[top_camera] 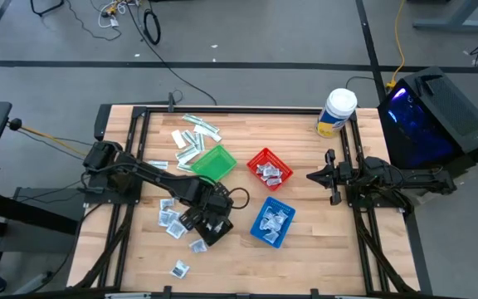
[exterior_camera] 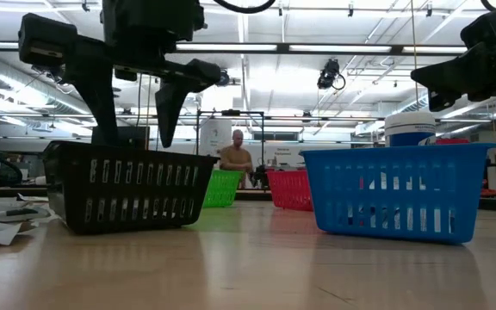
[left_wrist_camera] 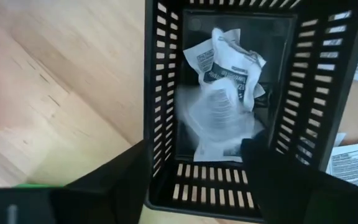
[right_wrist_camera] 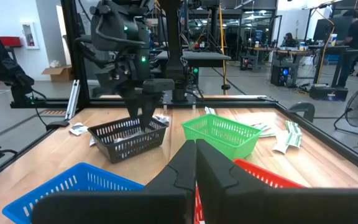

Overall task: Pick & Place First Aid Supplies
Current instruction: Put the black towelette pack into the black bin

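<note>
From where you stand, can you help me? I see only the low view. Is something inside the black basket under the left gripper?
Observer: Yes. The left wrist view shows white packets lying in the black basket.
Operator: Does the left gripper hold a packet?
Observer: No, the left gripper is open and empty above the basket.
Operator: Where is the right gripper?
Observer: The right gripper waits shut at the table's right side, beside the red basket.
</note>
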### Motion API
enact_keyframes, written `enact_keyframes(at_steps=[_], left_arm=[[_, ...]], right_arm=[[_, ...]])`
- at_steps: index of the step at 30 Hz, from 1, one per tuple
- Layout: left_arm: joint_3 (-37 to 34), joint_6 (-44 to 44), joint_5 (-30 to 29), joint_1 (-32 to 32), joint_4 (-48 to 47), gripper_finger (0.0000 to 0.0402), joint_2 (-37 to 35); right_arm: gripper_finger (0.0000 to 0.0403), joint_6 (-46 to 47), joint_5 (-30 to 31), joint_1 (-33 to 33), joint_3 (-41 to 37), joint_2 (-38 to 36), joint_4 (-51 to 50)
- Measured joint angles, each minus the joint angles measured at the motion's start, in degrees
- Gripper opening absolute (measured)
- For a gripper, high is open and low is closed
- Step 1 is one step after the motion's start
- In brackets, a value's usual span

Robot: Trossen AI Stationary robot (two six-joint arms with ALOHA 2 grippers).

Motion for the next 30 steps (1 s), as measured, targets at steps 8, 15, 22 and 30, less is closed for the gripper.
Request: enact_keyframes(at_steps=[8,15,22,30], left_arm=[[0.79,0.20,-0.21,-0.90,-2.05,0.0302,-0.21],[3.85,-2.06,-0.46,-4.20,-4.60,0.0303,-0.28],[4.04,-2.75,-0.21,-8.99,-5.68,0.0303,-0.31],[4.04,-2.75,0.65,-15.82,-5.61,0.0303,-0.31]], right_arm=[[0.0013,-0.01,0.02,-0.01,0.00,0.00,0.02],[0.0013,0.00,0.02,0.00,0.00,0.00,0.00],[0.0013,0.00,0.02,-0.01,0.00,0.00,0.00],[0.0013,-0.01,0.02,-0.01,0.00,0.00,0.00]])
